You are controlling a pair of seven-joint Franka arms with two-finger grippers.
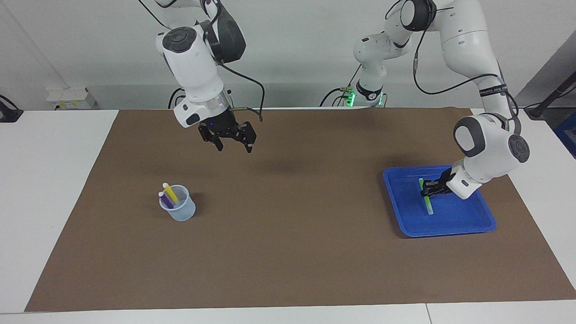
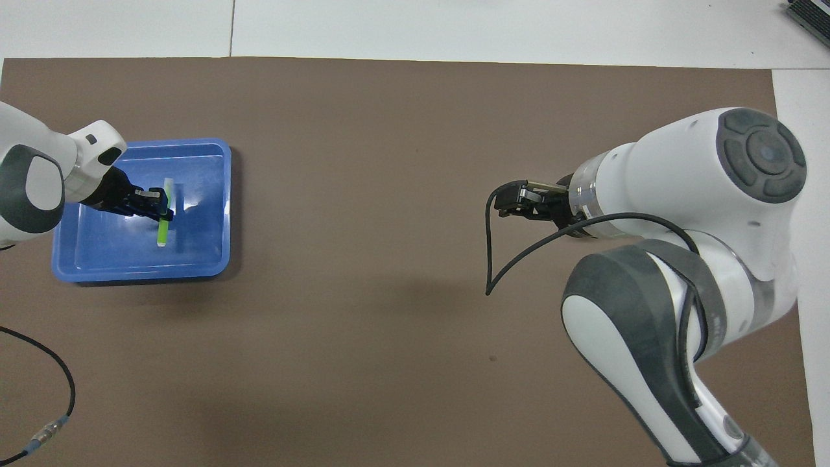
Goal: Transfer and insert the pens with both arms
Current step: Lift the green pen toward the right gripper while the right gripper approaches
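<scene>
The right gripper [image 1: 234,146] hangs over the brown mat [image 1: 292,252], fingers apart and nothing between them. The left gripper [image 1: 427,191] is clamped on the green pen [image 1: 426,201] over the blue tray [image 1: 450,225]. Farther out, the yellow pen [image 1: 170,192] and purple pen [image 1: 165,200] stand in the clear cup [image 1: 180,211] on the bench.

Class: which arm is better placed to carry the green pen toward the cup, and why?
Left. The left gripper is shut on the green pen over the blue tray; the right gripper hangs open, empty, near the cup.
</scene>
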